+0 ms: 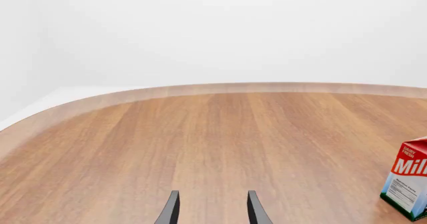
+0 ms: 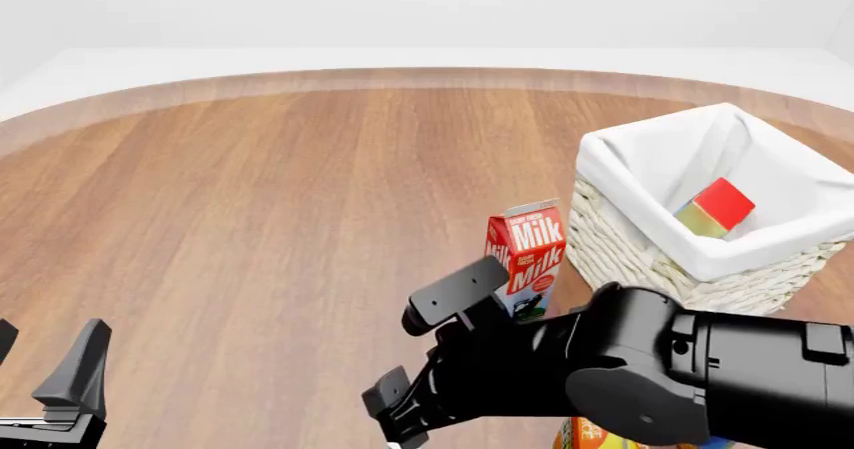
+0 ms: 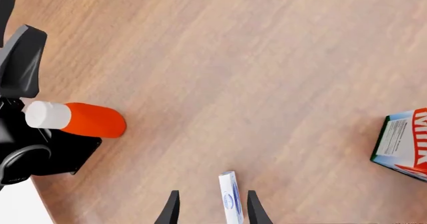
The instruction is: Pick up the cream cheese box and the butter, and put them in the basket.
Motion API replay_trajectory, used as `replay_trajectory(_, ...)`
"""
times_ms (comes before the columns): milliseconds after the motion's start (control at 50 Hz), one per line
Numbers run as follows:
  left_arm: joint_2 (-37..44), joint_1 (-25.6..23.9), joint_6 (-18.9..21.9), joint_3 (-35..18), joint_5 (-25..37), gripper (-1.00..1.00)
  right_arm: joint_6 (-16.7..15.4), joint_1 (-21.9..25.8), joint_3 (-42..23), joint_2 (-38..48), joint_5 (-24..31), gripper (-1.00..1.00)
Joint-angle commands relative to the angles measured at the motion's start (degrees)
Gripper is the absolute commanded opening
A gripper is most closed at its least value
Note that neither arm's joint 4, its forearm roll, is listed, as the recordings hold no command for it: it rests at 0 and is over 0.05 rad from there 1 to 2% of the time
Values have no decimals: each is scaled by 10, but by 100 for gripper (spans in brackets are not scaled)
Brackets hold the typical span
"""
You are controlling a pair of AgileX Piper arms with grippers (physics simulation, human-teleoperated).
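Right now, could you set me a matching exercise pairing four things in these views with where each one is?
Things:
1. butter
2. milk carton
3. cream cheese box
4. orange bottle

Places:
A. lying on the table beside the left arm's base
B. standing on the table just left of the basket
C. inside the basket, against its white lining
D. between the right gripper's open fingers

Pairs: 1-C, 2-B, 3-D, 4-A
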Motion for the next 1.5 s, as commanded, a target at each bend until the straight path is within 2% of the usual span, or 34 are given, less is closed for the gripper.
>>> replay_trajectory(20,0,0,0,0,0,100,8,-2,12,1,-13,100)
replay_trajectory(1140,0,0,0,0,0,100,21,10,43,41,-57,100)
replay_trajectory(1500,0,0,0,0,0,100,12,0,52,54,-66,100)
